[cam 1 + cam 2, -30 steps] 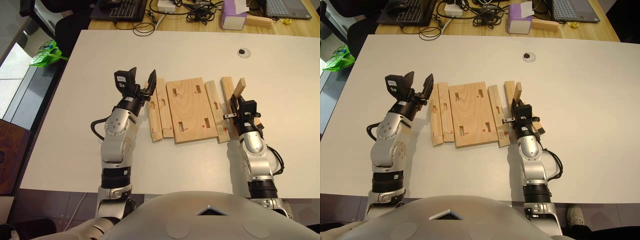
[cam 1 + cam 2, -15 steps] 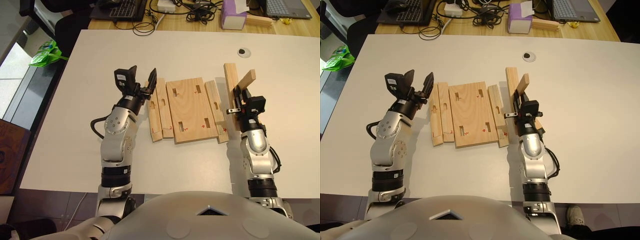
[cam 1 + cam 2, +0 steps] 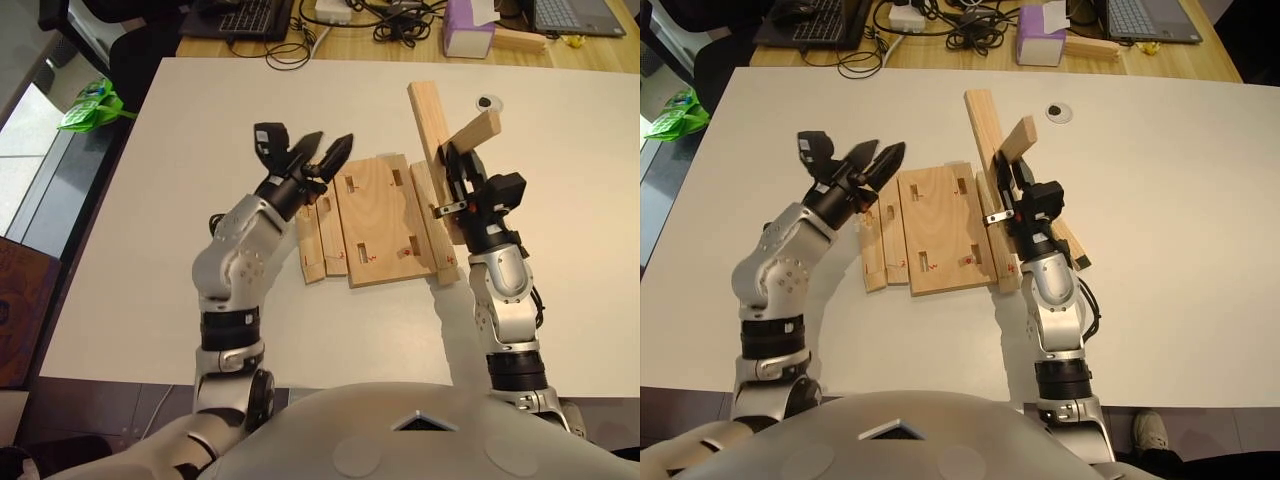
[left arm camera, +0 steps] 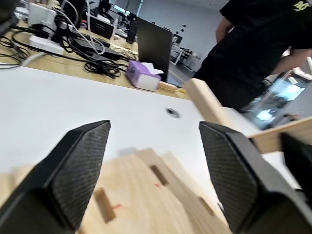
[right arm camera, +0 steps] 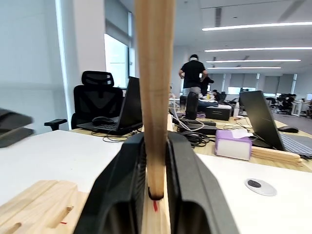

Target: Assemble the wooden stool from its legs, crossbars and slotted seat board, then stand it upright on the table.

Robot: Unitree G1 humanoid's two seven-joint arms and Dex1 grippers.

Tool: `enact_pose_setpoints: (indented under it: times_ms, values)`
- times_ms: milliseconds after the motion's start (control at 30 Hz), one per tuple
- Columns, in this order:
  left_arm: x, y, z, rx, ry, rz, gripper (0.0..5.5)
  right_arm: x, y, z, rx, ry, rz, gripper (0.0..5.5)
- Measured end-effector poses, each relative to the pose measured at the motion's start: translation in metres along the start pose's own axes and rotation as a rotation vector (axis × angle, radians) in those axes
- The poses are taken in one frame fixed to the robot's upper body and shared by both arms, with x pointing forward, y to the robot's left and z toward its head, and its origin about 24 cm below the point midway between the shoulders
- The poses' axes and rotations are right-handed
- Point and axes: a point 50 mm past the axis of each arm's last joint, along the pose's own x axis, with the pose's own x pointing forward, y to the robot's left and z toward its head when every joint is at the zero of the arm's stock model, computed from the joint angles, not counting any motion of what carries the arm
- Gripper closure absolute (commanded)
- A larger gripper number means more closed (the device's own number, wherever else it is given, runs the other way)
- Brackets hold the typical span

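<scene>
1. Parts count, nearest group: one slotted seat board (image 3: 378, 215) lies flat on the counter (image 3: 150, 250) and shows four slots. Two slats lie side by side along its left edge, an outer slat (image 3: 309, 255) and an inner slat (image 3: 328, 228). One right slat (image 3: 436, 245) lies against its right edge.
2. Parts count, raised: one bar pair (image 3: 428, 120) is off the counter above the far end of the right slat. It consists of a long bar tilted away from the robot and a short bar (image 3: 480, 128) jutting to the right from it. Whether the lower end touches the right slat cannot be told.
3. Left arm pose: the elbow is bent and the forearm rises from the near left. The wrist is tipped up over the far ends of the two left slats.
4. Right arm pose: the forearm stands almost upright, just right of the right slat, with the wrist pointing up and away.
5. Left claw (image 3: 326, 150): spread wide. Its fingers (image 4: 78, 170) hold nothing and touch nothing.
6. Right claw (image 3: 448, 172): clamped narrow on the bar pair where the two bars meet. In the right wrist view the wood stands upright between the fingers.
7. Farther items: one round grommet (image 3: 486, 102) in the counter. On the desk beyond are one purple tissue box (image 3: 468, 27), one wooden block (image 3: 520, 40) and tangled cables (image 3: 400, 20).
</scene>
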Motion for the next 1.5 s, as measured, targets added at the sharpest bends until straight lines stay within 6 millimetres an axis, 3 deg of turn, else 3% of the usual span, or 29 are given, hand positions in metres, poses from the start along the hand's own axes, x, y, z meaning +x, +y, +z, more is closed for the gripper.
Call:
enact_pose_setpoints:
  times_ms: [200,467,1100,1500]
  values:
    - [0.014,0.031,0.002,-0.228,0.192,-0.092,2.14,0.016,0.024,0.01,-0.017,-0.053,0.182,5.1]
    - [0.016,0.026,0.013,-0.303,0.189,-0.234,2.14,0.017,0.035,0.01,-0.009,-0.055,0.243,5.1]
    - [0.012,0.032,0.034,-0.33,0.104,-0.247,2.14,0.015,0.045,0.012,-0.022,-0.058,0.325,5.1]
    - [0.018,0.024,0.038,-0.318,0.079,-0.262,4.15,0.014,0.048,0.01,-0.012,-0.052,0.351,5.1]
